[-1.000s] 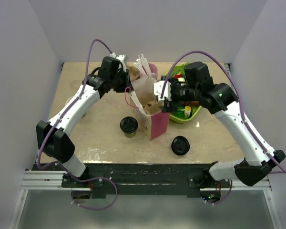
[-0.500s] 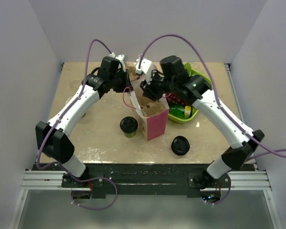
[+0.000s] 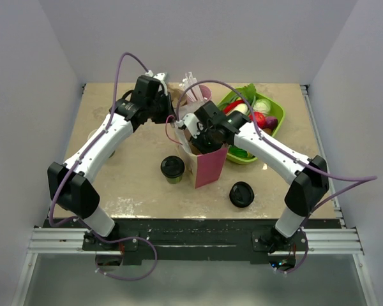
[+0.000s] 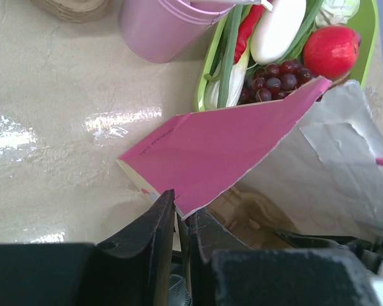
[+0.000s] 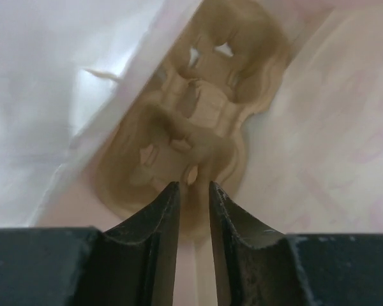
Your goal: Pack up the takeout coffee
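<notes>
Beige table (image 3: 127, 172) between white walls carries an open pink bag (image 3: 210, 167). The left gripper (image 4: 177, 220) is clamped on the bag's rim. The right gripper (image 5: 193, 191) reaches inside, hidden from above. Its jaws stand narrowly apart over a cardboard cup holder (image 5: 198, 121); whether they pinch it cannot be told. The lidded coffee cup (image 3: 172, 168) stands outside, just beside the bag.

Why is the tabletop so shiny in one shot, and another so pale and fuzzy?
Left wrist view: sharp, but light bounces off the glossy table as white glare patches beside the pink bag. Right wrist view: looking down inside the bag, its pale walls wash out and the cardboard cup carrier at the bottom looks soft. Top view: even light, faint shadows.
</notes>
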